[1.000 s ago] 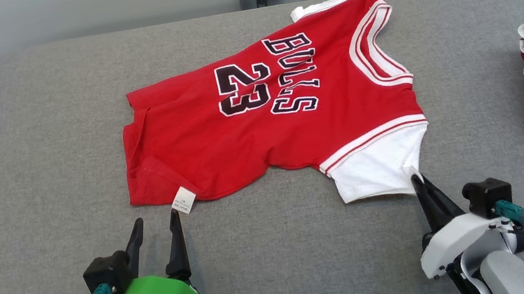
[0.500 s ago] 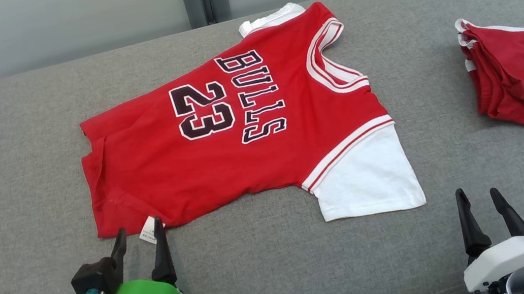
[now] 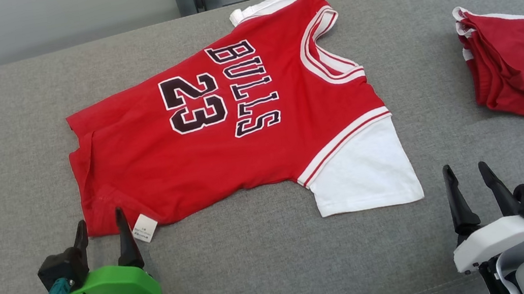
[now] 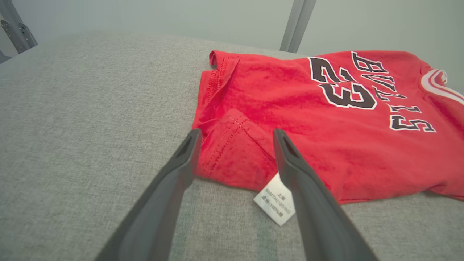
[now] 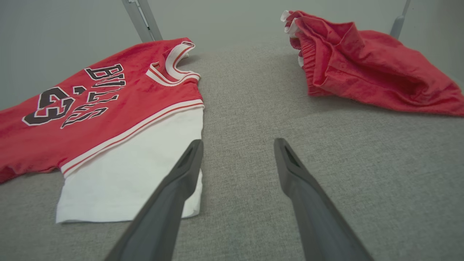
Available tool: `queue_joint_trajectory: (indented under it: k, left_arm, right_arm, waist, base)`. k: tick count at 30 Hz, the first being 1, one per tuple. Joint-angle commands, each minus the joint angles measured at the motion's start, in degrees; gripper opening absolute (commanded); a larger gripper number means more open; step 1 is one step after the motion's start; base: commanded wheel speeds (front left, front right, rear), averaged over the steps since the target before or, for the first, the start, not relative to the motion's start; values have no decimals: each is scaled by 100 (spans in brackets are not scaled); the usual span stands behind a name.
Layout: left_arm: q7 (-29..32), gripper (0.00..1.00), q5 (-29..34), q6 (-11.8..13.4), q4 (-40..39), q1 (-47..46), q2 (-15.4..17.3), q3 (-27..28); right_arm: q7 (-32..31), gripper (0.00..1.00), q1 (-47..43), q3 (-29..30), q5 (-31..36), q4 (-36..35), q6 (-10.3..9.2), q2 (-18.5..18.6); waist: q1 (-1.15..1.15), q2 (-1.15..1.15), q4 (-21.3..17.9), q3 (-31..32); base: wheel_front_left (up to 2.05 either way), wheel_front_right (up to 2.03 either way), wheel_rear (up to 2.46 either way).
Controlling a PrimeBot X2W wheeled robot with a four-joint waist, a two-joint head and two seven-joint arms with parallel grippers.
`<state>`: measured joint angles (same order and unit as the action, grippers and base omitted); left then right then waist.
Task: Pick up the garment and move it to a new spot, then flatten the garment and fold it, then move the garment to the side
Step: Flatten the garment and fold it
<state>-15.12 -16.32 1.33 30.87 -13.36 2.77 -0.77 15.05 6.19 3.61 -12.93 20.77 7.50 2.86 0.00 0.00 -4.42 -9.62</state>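
Jaws wide on both sides, holding nothing.
The jersey point(image 3: 262, 147) lies flat ahead on the grey cushion point(image 3: 259, 270), long axis running left to right; my left gripper point(image 3: 100, 218) straddles its hem corner (by the label point(image 3: 144, 228)), while my right gripper point(image 3: 464, 167) stands off the white sleeve point(image 3: 363, 174).

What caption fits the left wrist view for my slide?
Open left gripper poised at the red jersey hem corner, beside the white care label.
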Motion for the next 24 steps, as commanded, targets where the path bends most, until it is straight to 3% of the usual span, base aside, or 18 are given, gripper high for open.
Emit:
queue_joint_trajectory:
  k: [1,13,23,24]
  left_arm:
    - [0,100,85,-57,2,-145,25,53]
    - [0,100,184,-502,756,-889,34,385]
    - [0,100,335,-675,1491,-1280,73,691]
    - [0,74,316,-701,1541,-1285,70,704]
  right_arm:
    - [15,100,57,3,13,5,-3,12]
    - [16,100,244,-75,-16,76,-3,12]
    - [16,100,234,-88,-23,124,-3,11]
    - [16,100,236,-90,-31,132,-3,12]
  waist:
    - [0,0,7,-84]
    - [0,0,-132,-357]
    - [0,0,-146,-382]
    - [0,0,-137,-376]
  base:
    - [0,0,0]
    - [0,0,0]
    - [0,0,0]
    - [0,0,0]
